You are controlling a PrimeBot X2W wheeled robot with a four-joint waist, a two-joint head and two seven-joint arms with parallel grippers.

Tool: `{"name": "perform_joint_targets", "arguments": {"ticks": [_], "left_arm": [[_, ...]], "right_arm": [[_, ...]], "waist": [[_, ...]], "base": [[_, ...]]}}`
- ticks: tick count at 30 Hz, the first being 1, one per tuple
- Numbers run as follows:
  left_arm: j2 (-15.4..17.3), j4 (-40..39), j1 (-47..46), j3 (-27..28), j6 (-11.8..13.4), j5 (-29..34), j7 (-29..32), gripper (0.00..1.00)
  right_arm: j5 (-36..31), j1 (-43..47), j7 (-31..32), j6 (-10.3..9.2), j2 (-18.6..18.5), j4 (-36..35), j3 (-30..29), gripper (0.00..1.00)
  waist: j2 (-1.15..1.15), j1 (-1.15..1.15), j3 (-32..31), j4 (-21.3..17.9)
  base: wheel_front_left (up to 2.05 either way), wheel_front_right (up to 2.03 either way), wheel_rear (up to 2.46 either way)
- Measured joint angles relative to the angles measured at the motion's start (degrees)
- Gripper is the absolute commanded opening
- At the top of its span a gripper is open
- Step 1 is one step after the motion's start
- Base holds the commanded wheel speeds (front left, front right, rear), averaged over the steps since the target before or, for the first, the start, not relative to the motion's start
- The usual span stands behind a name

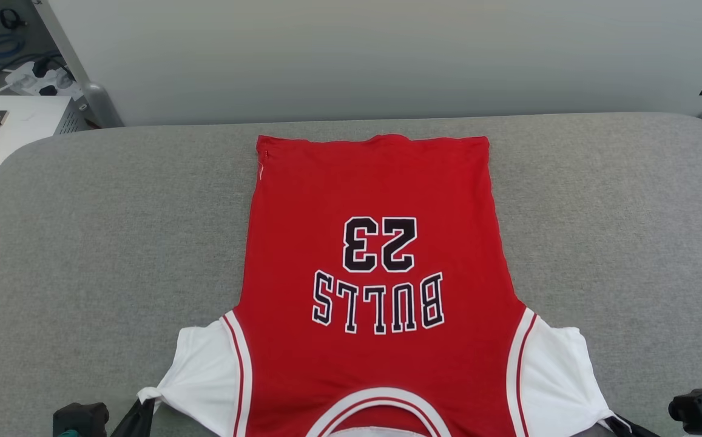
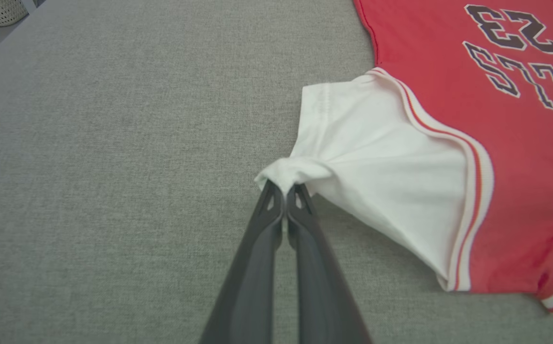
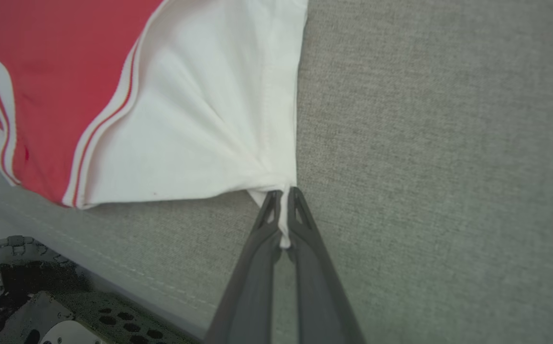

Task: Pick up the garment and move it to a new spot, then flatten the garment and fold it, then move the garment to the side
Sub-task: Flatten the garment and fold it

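I held the garment by both sleeves.
From my head, it lay flat on the gray surface, neck at the near edge. Left wrist: my left gripper pinched one white sleeve. Right wrist: my right gripper pinched the other.

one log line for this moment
shirt spread on grey pad | left jaws shut on left-side sleeve | right jaws shut on right-side sleeve
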Motion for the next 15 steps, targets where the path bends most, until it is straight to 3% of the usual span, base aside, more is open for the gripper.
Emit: {"name": "perform_joint_targets", "arguments": {"ticks": [2, 3, 4, 5, 11, 15], "left_arm": [[-0.18, -0.69, -0.02, -0.2, 0.46, 0.64, 0.0, 0.0], [-0.25, -0.93, -0.03, -0.34, 0.59, 0.79, 0.0, 0.0], [-0.42, -1.25, -0.1, -0.51, 0.77, 0.96, 0.01, 0.0], [-0.59, -1.63, -0.14, -0.62, 0.92, 1.2, 0.0, 0.0], [-1.93, -5.01, -1.26, -0.69, 1.97, 2.66, 0.0, 0.0], [-2.23, -7.11, -2.55, -0.27, 2.79, 4.33, 0.0, 0.0]], "right_arm": [[-0.44, 0.65, 0.08, 0.0, 0.67, 0.0, -2.42, 0.0], [-0.88, 0.83, 0.09, 0.0, 1.0, 0.09, -3.43, 0.13], [-1.56, 0.96, 0.25, 0.0, 1.29, 0.04, -4.59, 0.45], [-2.55, 0.97, 0.35, 0.0, 1.45, -0.13, -5.55, 1.0], [-7.32, 0.75, 0.35, 0.0, 1.47, -2.42, -14.81, 1.0], [-9.74, -1.08, 1.22, 0.0, 0.23, -7.08, -23.96, 1.0]], "waist": [[0.0, 0.0, 0.17, 0.18], [0.0, 0.0, 0.24, 0.22], [0.0, 0.0, 0.29, 0.28], [0.0, 0.0, 0.35, 0.32], [0.0, 0.0, 1.25, 0.62], [0.0, 0.0, 2.53, 1.15]], "base": [[0.0, 0.0, 0.0], [0.0, 0.0, 0.0], [0.0, 0.0, 0.0], [0.0, 0.0, 0.0], [0.0, 0.0, 0.0], [0.0, 0.0, 0.0]]}}
